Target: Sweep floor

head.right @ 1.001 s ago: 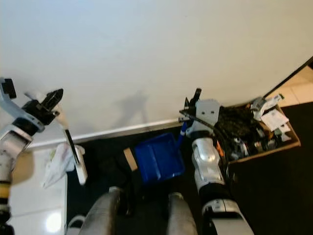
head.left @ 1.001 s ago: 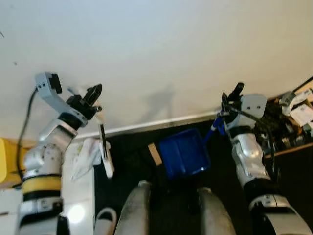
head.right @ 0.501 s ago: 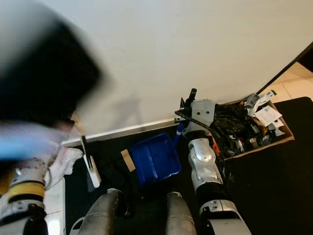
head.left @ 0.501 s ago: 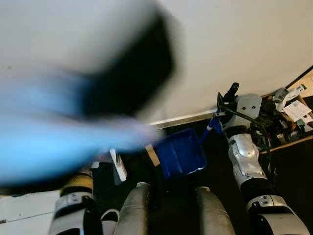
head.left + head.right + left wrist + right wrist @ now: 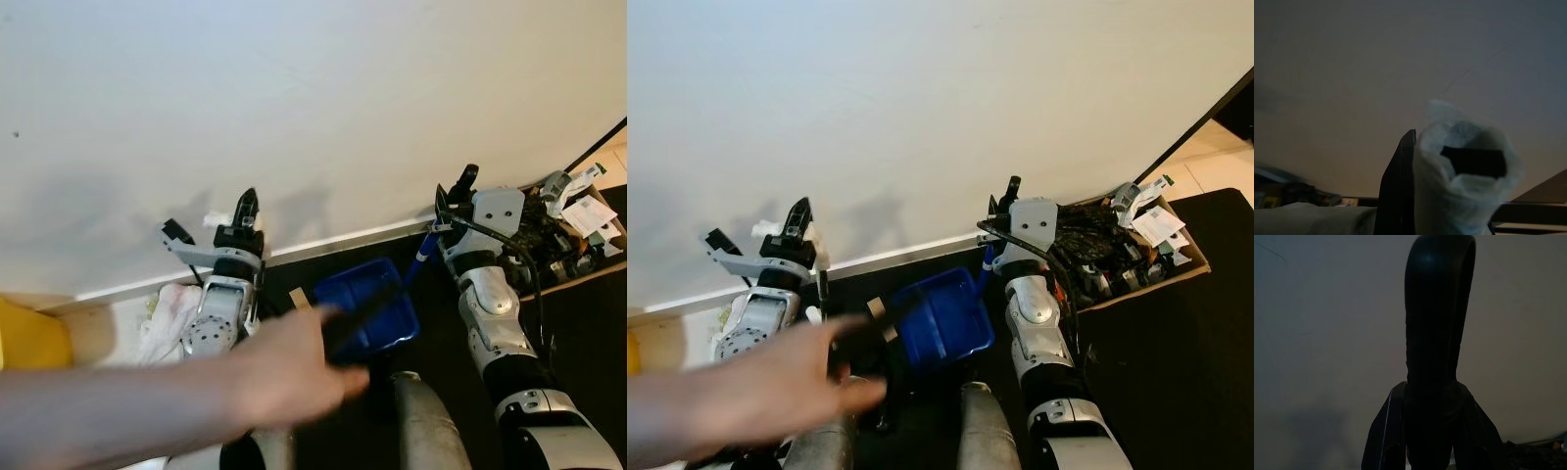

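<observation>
Holding: my right gripper (image 5: 453, 196) was clamped on the blue dustpan's handle (image 5: 423, 257), up by the white wall (image 5: 313, 88).
Dustpan (image 5: 370, 315): on the dark floor, near the baseboard.
Left gripper (image 5: 245, 208): fingers pressed on something wrapped in white tissue (image 5: 1464, 171).
Hand (image 5: 784, 377): a person's, blurred, reaching across in front of me.
Box (image 5: 1136, 245): cluttered cardboard box at my right.

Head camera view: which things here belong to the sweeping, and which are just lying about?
Sweeping:
blue plastic dustpan, handle at the right claw
left claw, raised by the wall

Lying about:
cardboard box of clutter
white crumpled cloth
person's hand reaching in
</observation>
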Available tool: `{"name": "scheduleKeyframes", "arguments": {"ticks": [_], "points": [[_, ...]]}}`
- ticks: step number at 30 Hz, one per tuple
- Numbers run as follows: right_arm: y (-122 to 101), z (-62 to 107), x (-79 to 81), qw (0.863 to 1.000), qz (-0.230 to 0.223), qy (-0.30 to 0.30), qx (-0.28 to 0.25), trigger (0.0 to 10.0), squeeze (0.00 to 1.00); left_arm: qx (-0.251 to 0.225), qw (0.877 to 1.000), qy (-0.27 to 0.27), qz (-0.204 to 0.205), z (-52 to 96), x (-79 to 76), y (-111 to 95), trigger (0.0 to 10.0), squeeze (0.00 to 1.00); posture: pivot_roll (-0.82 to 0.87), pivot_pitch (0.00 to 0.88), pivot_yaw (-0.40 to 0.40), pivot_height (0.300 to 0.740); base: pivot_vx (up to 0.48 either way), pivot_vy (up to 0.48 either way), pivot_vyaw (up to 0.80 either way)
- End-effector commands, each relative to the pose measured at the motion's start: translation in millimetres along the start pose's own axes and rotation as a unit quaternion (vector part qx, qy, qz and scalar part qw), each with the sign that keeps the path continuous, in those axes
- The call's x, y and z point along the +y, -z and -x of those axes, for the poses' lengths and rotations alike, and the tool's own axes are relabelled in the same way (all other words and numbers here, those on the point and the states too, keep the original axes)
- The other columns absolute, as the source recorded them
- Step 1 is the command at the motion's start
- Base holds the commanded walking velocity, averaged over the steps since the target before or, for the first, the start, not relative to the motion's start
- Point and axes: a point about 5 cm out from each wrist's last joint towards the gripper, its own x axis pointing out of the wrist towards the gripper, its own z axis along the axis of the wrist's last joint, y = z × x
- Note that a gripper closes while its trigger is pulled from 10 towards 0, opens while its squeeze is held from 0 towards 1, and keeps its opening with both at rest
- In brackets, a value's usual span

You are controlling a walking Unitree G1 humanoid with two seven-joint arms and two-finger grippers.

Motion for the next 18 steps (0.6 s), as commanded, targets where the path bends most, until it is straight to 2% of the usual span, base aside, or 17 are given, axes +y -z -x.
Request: {"name": "scheduleKeyframes", "arguments": {"ticks": [1, 2, 3, 8, 13, 15, 16, 18], "points": [[0.2, 0.9, 0.5, 1.000, -0.003, 0.002, -0.001, 10.0, 0.00, 0.001, 0.996, 0.047, 0.076, -7.3, -16.5, 21.5, 10.0, 0.00, 0.01, 0.392, -0.001, 0.740, 0.000, 0.000, 0.00], [0.2, 0.9, 0.5, 1.000, -0.003, 0.002, -0.001, 10.0, 0.00, 0.001, 0.996, 0.047, 0.076, -7.3, -16.5, 21.5, 10.0, 0.00, 0.01, 0.392, -0.001, 0.740, 0.000, 0.000, 0.00], [-0.1, 0.9, 0.6, 1.000, -0.003, 0.002, -0.002, 10.0, 0.00, -0.002, 0.994, 0.061, 0.090, -11.3, -24.3, 24.2, 10.0, 0.00, 0.01, 0.391, 0.000, 0.740, 0.000, 0.000, 0.00], [-0.2, 1.2, -0.4, 1.000, -0.003, 0.003, -0.002, 10.0, 0.00, -0.006, 0.992, 0.072, 0.101, -15.4, -31.0, 25.8, 10.0, 0.00, 0.01, 0.389, 0.000, 0.740, 0.000, 0.000, 0.00], [0.6, 1.7, -1.4, 1.000, -0.002, 0.004, -0.001, 10.0, 0.00, 0.003, 0.989, 0.092, 0.112, -19.5, -44.6, 30.3, 10.0, 0.00, 0.02, 0.388, 0.004, 0.740, 0.000, 0.000, 0.00], [1.0, 1.7, -1.0, 1.000, -0.003, 0.005, -0.001, 10.0, 0.00, 0.012, 0.987, 0.108, 0.115, -20.9, -58.0, 29.4, 10.0, 0.00, 0.04, 0.383, 0.011, 0.740, 0.000, 0.000, 0.00], [1.0, 1.7, -1.0, 1.000, -0.003, 0.005, -0.001, 10.0, 0.00, 0.012, 0.987, 0.108, 0.115, -20.9, -58.0, 29.4, 10.0, 0.00, 0.04, 0.383, 0.011, 0.740, 0.000, 0.000, 0.00], [1.9, 2.1, -0.2, 1.000, -0.004, 0.006, 0.000, 10.0, 0.00, 0.028, 0.985, 0.131, 0.110, -21.8, -74.9, 26.3, 10.0, 0.00, 0.04, 0.380, 0.015, 0.740, 0.000, 0.000, 0.00]]}}
